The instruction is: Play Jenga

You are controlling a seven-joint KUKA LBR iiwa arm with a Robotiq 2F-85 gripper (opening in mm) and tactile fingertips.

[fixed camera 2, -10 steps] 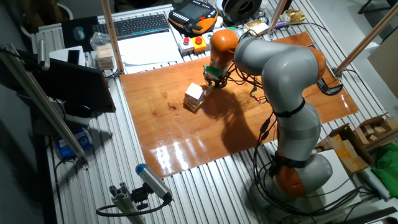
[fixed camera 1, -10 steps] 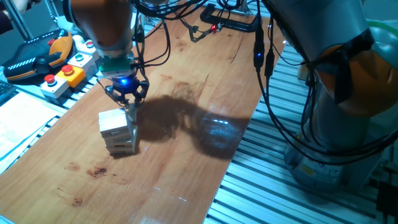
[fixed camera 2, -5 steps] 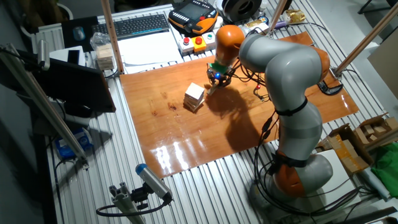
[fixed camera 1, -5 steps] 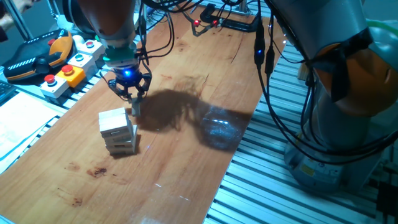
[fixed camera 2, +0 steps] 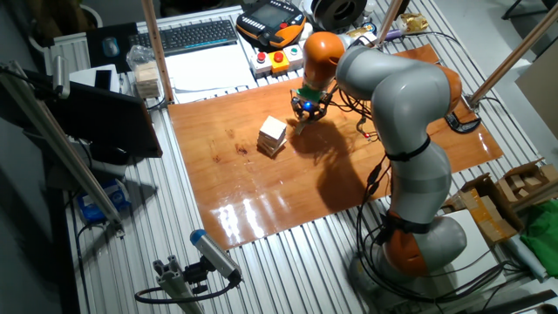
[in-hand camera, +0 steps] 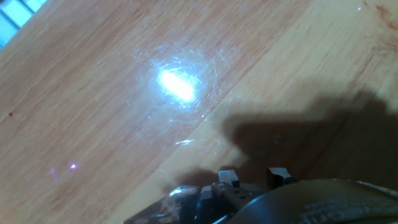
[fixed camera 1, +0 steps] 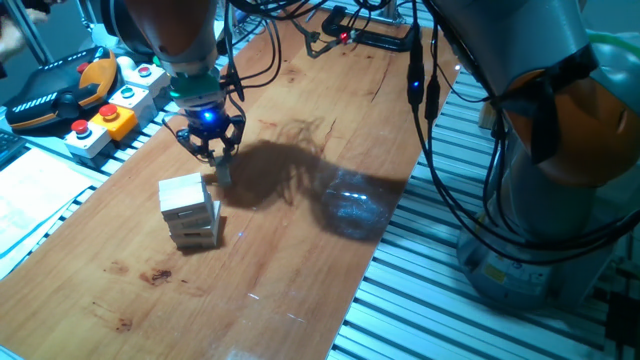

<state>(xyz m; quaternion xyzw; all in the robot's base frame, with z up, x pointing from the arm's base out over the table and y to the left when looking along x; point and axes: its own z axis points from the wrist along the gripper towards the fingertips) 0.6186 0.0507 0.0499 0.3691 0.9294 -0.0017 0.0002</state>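
Note:
The Jenga tower (fixed camera 1: 190, 210) is a small stack of pale wooden blocks standing on the wooden table; its top layer sits slightly askew. It also shows in the other fixed view (fixed camera 2: 273, 135). My gripper (fixed camera 1: 222, 175) hangs just right of and behind the tower's top, a small gap away and not touching it. Its fingers look like one narrow pale stick, but are slightly apart. In the other fixed view the gripper (fixed camera 2: 299, 125) is right of the tower. The hand view shows only bare table, a light glare and the gripper's (in-hand camera: 254, 177) two short tips; the tower is out of that view.
Grey button boxes (fixed camera 1: 100, 125) and an orange-black pendant (fixed camera 1: 60, 85) lie off the table's left edge. A clamp and cables (fixed camera 1: 345, 40) lie at the far end. A keyboard (fixed camera 2: 187, 37) and a second block stack (fixed camera 2: 148, 80) are behind. The robot base (fixed camera 2: 418, 244) stands at the right.
The gripper has lifted slightly and drawn back from the tower's side, towards the far right. The tower has not visibly moved.

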